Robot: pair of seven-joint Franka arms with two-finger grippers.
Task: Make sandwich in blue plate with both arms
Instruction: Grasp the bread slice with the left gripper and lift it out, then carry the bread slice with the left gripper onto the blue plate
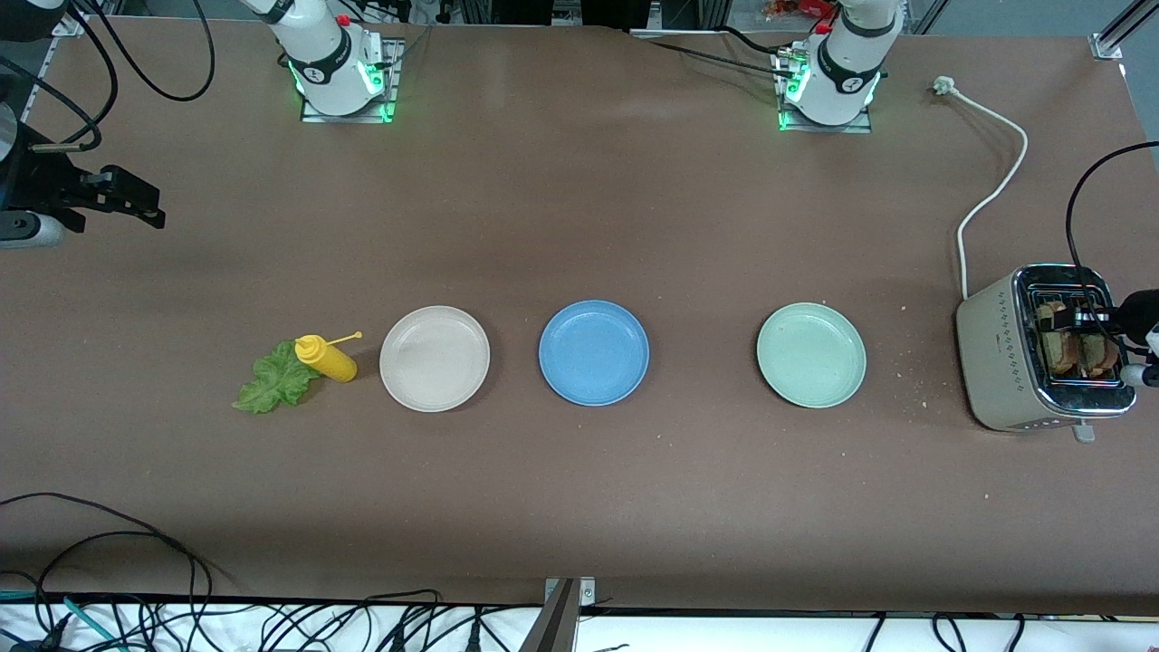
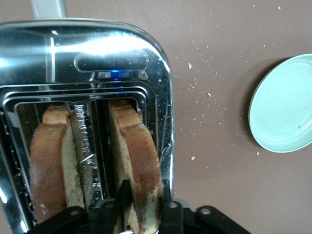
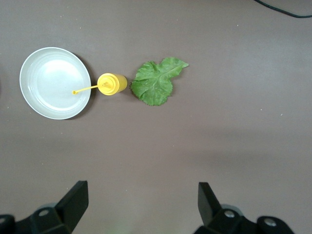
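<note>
- Left tool [image 2: 142,207]: positioned over the toaster [image 1: 996,362] at the left arm's end of the bench [image 1: 579,226]. Its two fingers [image 2: 171,214] stand one on each side of a bread slice [image 2: 139,165] in one toaster slot, pinching that slice's upper edge.
- Second bread slice [image 2: 51,161]: stands upright in the neighbouring slot, not contacted by the tool.
- Right tool [image 3: 141,204]: held in the air over bare bench at the right arm's end, jaws spread wide, nothing between them. This arm waits.
- Blue plate [image 1: 594,352]: sits on the bench in the middle of a row of three plates, with nothing on it.
- Beige plate [image 1: 435,359]: beside the blue plate, toward the right arm's end.
- Pale green plate [image 1: 811,355]: beside the blue plate, toward the left arm's end, between it and the toaster. Crumbs are scattered on the bench between this plate and the toaster.
- Lettuce leaf [image 1: 274,380]: lies flat on the bench, toward the right arm's end from the beige plate.
- Yellow squeeze bottle [image 1: 326,357]: stands between leaf and beige plate, just beside the leaf, its thin nozzle tilted toward the beige plate.
</note>
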